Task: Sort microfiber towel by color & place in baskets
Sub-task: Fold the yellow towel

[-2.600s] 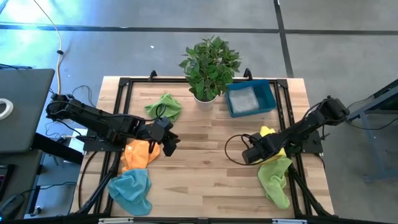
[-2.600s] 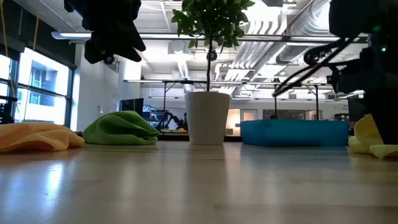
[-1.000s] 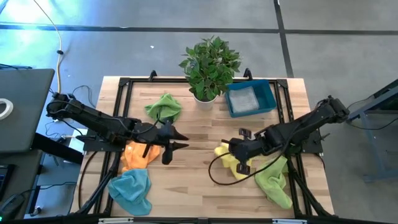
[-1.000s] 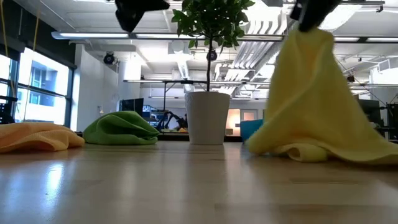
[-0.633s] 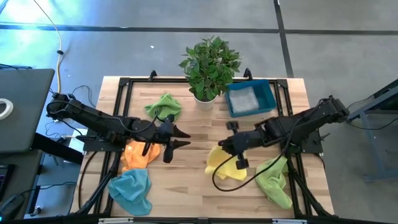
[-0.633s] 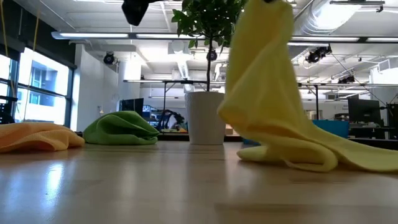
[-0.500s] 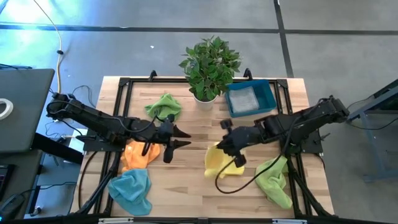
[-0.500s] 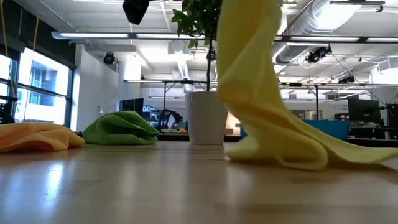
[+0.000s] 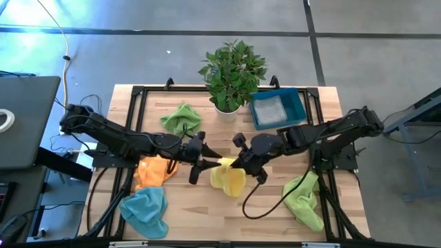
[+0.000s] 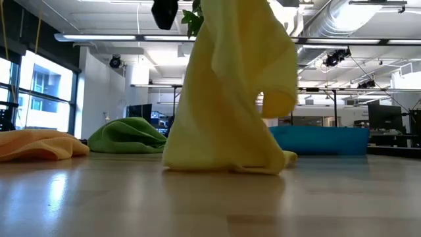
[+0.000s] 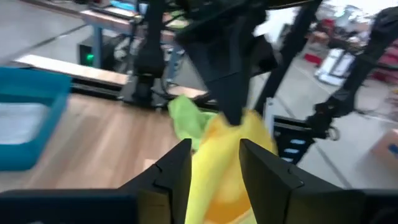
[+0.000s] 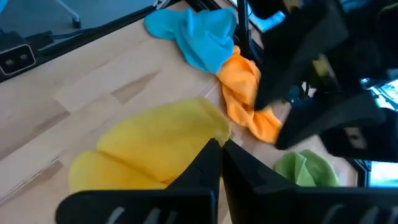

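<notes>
A yellow towel (image 9: 229, 178) hangs at the table's middle from my right gripper (image 9: 230, 164), which is shut on its top. My left gripper (image 9: 209, 160) reaches in level from the table's left and is open. In the left wrist view its fingers (image 11: 177, 165) stand on either side of the towel's upper part (image 11: 221, 162). The dark teal basket (image 9: 300, 105) stands at the far right, with a pale towel (image 9: 270, 110) inside. My right gripper pinches a top fold of the yellow towel (image 12: 204, 138) between its two shut fingers, slanting down from the table's right. The towel hangs below it, bunched, and its lower end (image 10: 223, 164) rests on the table. My left gripper: I cannot tell whether its fingers touch the towel.
A potted plant (image 9: 233, 72) stands at the far middle, next to the basket. A green towel (image 9: 182, 118), an orange one (image 9: 153, 171) and a blue one (image 9: 146, 210) lie on the left. A lime towel (image 9: 303, 196) lies at the near right.
My right gripper has carried the yellow towel toward the table's left, rising and rolling its wrist. The towel's lower end has dragged along the wood. My left gripper has moved toward the table's right, and its fingers now flank the towel's top.
</notes>
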Robot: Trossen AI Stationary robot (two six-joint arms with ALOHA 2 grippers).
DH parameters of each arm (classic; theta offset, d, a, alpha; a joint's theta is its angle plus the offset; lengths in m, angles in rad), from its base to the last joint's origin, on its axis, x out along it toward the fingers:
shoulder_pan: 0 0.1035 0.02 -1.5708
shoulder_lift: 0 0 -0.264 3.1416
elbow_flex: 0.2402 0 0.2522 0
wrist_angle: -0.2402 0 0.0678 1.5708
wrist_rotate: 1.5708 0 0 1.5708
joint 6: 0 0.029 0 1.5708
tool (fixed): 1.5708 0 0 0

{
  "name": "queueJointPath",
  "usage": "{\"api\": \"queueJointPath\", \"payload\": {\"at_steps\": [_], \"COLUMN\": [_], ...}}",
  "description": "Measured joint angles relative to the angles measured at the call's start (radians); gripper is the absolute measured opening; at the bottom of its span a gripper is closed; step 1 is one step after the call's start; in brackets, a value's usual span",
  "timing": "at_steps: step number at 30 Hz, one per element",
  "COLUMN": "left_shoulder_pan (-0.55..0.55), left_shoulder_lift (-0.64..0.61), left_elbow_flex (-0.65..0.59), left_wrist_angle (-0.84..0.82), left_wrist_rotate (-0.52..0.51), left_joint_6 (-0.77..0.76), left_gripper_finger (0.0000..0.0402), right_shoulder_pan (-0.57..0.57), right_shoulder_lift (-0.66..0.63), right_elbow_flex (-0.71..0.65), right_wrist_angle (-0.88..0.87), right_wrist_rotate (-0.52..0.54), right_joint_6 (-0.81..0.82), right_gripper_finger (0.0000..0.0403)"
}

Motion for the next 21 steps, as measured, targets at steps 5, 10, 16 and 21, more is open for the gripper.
{"api": "queueJointPath", "payload": {"at_steps": [5, 10, 16, 21], "left_shoulder_pan": [0.0, 0.0, 0.0, 0.005], "left_shoulder_lift": [0.045, 0.073, 0.083, 0.093], "left_elbow_flex": [-0.001, 0.0, 0.0, 0.0], "left_wrist_angle": [0.057, 0.112, 0.114, 0.104], "left_wrist_rotate": [0.053, 0.095, 0.107, 0.106], "left_joint_6": [-0.009, -0.038, -0.051, -0.052], "left_gripper_finger": [0.016, 0.0184, 0.0188, 0.0188], "right_shoulder_pan": [-0.024, -0.05, -0.084, -0.09], "right_shoulder_lift": [0.009, 0.013, 0.014, 0.014], "right_elbow_flex": [0.0, 0.0, 0.0, 0.0], "right_wrist_angle": [-0.001, 0.025, 0.036, 0.07], "right_wrist_rotate": [-0.026, -0.027, -0.027, -0.025], "right_joint_6": [0.002, 0.038, 0.099, 0.106], "right_gripper_finger": [0.0, 0.0, 0.0, 0.0]}}
